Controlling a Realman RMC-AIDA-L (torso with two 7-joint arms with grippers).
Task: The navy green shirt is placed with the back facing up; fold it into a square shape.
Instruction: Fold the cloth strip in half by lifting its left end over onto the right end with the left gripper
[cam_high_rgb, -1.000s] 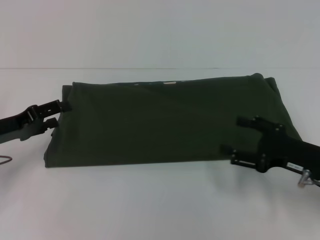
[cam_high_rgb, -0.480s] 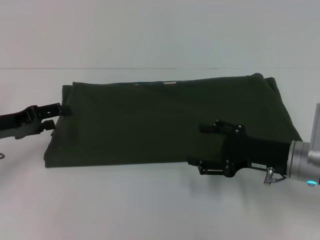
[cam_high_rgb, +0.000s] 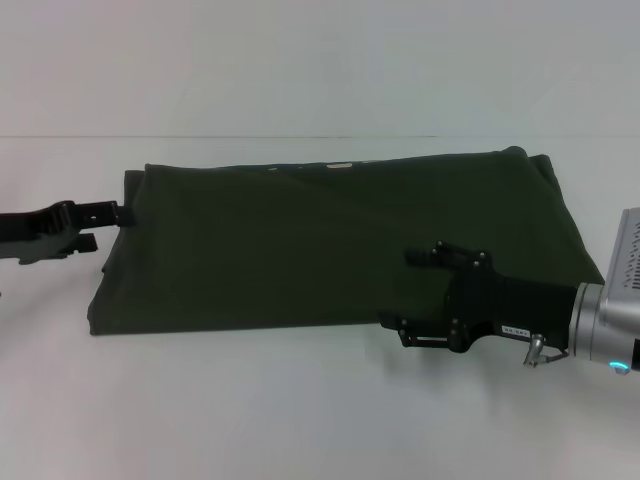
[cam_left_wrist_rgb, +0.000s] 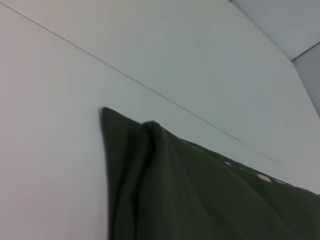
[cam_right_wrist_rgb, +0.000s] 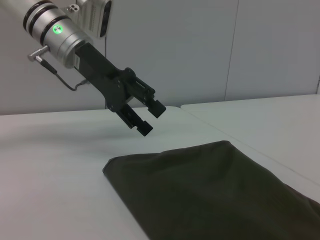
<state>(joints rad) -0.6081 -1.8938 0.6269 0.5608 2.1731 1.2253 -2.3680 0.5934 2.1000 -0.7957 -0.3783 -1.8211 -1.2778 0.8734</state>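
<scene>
Navy green shirt: soft matte olive fabric, folded into a broad rectangle on the smooth white table, edges softly rolled. Left gripper just off its left edge, jaws parted, empty. Right gripper over the near-right hem, black fingers spread, gripping nothing.

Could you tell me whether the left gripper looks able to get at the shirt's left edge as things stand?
Probably yes. The left gripper is open, right beside the far left corner of the shirt, which lies flat on the table; nothing shows between them.
</scene>
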